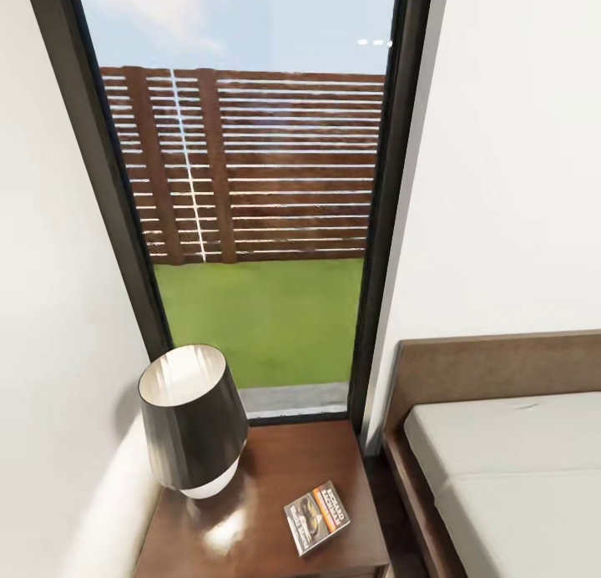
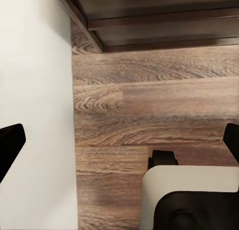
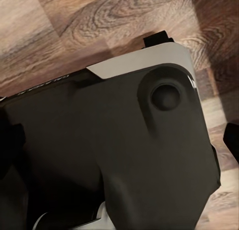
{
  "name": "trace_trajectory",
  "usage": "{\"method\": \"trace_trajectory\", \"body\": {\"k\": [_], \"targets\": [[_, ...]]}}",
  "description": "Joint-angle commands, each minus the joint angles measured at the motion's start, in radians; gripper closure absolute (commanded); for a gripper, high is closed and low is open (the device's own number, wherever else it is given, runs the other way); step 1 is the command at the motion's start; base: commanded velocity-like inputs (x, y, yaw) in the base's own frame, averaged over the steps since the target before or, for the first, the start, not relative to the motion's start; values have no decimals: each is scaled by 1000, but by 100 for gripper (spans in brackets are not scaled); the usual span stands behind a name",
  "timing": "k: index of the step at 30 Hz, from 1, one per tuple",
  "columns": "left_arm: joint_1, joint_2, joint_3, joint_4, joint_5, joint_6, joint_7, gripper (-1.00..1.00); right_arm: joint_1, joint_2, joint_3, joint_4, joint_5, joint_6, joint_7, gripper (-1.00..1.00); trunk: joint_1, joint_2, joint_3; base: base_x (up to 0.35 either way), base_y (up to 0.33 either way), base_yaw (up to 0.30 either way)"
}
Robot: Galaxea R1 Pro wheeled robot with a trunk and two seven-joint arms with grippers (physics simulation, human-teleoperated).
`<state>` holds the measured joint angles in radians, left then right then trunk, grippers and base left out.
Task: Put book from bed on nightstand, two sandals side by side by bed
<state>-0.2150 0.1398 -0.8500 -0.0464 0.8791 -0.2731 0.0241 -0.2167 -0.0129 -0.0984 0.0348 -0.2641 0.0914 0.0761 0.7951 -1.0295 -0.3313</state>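
While the book [image 1: 317, 517] lies flat on the near right part of the nightstand [image 1: 275, 469], a dark lamp [image 1: 192, 419] stands on its left side. The bed [image 1: 509, 453] is just to the right. Both grippers, left [image 2: 119, 145] and right [image 3: 122, 135], stand wide open above the wooden floor [image 2: 149, 105], holding nothing.

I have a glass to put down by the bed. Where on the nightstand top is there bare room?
On the nightstand, the free patch is the back right part, between the window sill and the book. A narrower strip lies between the lamp and the book. The left side is crowded by the lamp; the front right corner holds the book.
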Motion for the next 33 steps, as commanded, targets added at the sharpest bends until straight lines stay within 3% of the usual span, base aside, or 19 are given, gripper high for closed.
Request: {"method": "trace_trajectory", "body": {"k": [1, 20, 33], "targets": [[1, 0, -8, -1, 7, -2, 4, -100, -1, -1, -8, 2, -3, 1, 4, -100, -4, 7, 2, 0, 0, 0], [25, 0, -8, -1, 6, -2, 11, -100, -1, -1, -7, 2, -3, 1, 4, -100, -77, 140, 62, 0, 0, 0], [71, 0, -8, -1, 6, -2, 11, -100, -1, -1, -7, 2, -3, 1, 4, -100, -127, 231, 102, 0, 0, 0]]}}
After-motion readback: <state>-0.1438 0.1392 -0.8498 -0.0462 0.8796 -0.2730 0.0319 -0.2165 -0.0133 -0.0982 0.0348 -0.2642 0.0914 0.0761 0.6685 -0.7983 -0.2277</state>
